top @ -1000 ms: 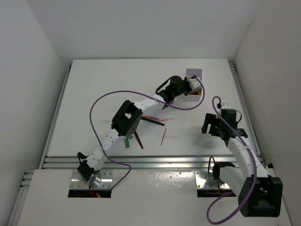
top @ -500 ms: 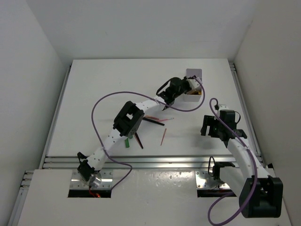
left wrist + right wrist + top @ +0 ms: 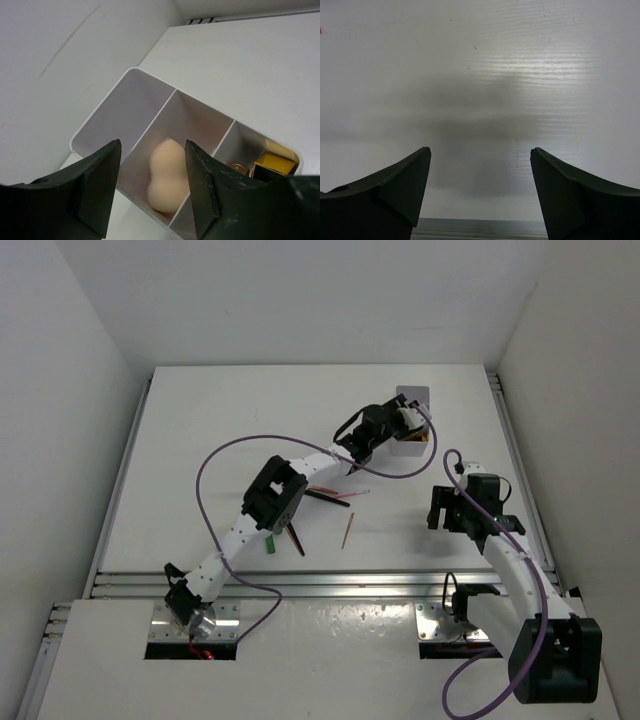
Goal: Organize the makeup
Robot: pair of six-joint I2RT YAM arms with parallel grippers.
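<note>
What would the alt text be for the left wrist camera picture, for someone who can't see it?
A peach egg-shaped sponge lies in the middle compartment of a white divided box, seen from above between the open black fingers of the left gripper. A gold lipstick sits in the next compartment.

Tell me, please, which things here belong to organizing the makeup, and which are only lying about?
Belong to the job: peach sponge, gold lipstick, pink pencil, green tube, black-handled brush.

Not makeup: white box, which only serves as the container; purple cable.
</note>
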